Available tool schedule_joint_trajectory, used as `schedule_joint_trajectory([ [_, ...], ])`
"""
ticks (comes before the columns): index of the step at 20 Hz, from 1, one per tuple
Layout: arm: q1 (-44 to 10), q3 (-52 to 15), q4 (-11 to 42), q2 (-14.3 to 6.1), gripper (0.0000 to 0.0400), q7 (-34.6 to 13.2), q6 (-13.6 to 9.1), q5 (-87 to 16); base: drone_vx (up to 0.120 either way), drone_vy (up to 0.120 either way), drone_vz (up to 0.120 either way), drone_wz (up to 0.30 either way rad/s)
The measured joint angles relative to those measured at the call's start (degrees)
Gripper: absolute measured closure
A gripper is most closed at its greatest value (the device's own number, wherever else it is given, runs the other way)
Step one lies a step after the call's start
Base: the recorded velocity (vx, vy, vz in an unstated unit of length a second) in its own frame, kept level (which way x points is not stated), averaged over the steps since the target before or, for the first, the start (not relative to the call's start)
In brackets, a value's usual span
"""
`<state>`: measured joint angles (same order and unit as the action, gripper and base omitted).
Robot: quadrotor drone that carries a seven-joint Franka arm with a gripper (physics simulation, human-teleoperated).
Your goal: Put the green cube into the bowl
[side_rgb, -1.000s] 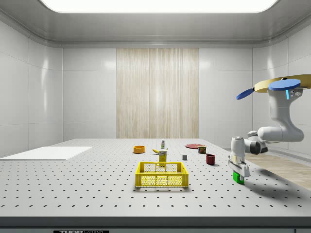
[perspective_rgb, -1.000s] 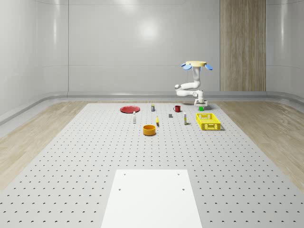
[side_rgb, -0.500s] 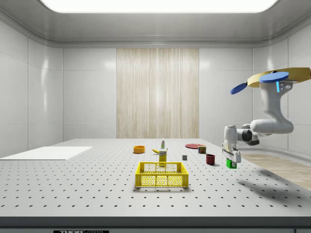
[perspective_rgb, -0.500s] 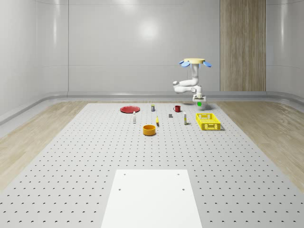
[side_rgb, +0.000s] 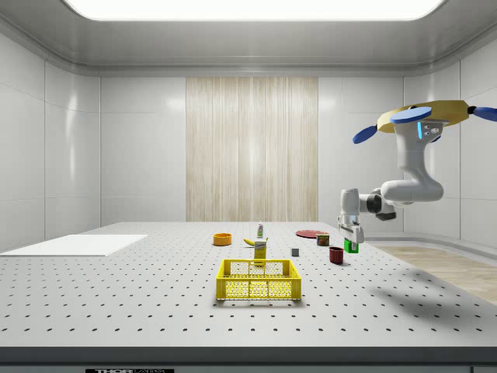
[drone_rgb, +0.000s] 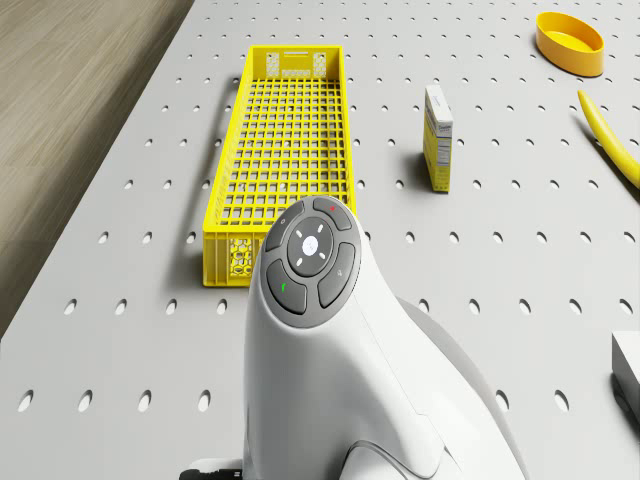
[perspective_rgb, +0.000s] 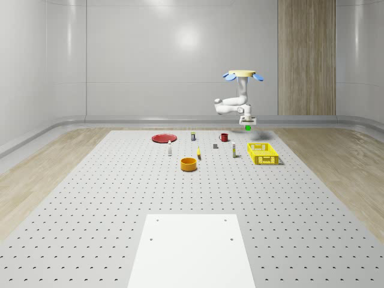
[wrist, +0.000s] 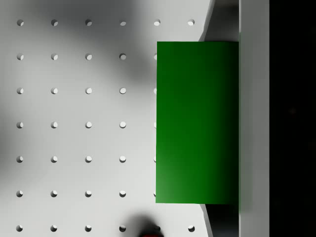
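— Cube first: where was it?

— Off the table [perspective_rgb: 120,198]. The green cube [perspective_rgb: 248,128] hung in the air, clamped in the gripper [perspective_rgb: 248,125], above the table's far right part. In the side view the green cube [side_rgb: 351,246] sat at the gripper [side_rgb: 350,242] tips just over the red mug [side_rgb: 336,255]. The wrist view showed the green cube [wrist: 197,122] pressed against a finger [wrist: 254,118].

— So the tool was holding it?

— Yes, closed on the cube and carrying it, with the arm [side_rgb: 404,183] bent down from the drone [side_rgb: 423,118].

— And the drone itself?

— Hovering high over the far right of the table, in the whole-scene view beyond the yellow basket [perspective_rgb: 263,153].

— The bowl?

— The orange bowl [perspective_rgb: 189,164] stood on the table well apart from the cube, nearer and to the whole-scene view's left. A banana [perspective_rgb: 198,153] lay just beyond it, and a red plate [perspective_rgb: 163,138] sat far left. The drone view showed the yellow basket [drone_rgb: 240,150], a small carton [drone_rgb: 437,136] beside it and the orange bowl [drone_rgb: 570,43] beyond.
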<state>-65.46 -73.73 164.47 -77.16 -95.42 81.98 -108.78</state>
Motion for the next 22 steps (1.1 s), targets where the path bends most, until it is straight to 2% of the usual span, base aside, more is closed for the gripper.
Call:
schedule_joint_trajectory([
  [2, -0.11, -0.10, -0.02, -0.32, 0.0150, -0.04, 0.28, 0.18, 0.120, -0.120, 0.040, 0.000],
  [10, -0.49, -0.41, -0.08, -1.52, 0.0150, -0.21, 1.38, 0.77, 0.120, -0.120, 0.120, 0.000],
  [15, -0.71, -0.57, -0.13, -2.21, 0.0150, -0.36, 2.02, 1.09, 0.112, -0.120, 0.000, 0.000],
  [22, -0.98, -0.76, -0.18, -3.13, 0.0150, -0.61, 2.88, 1.51, 0.000, -0.120, 0.000, 0.000],
])
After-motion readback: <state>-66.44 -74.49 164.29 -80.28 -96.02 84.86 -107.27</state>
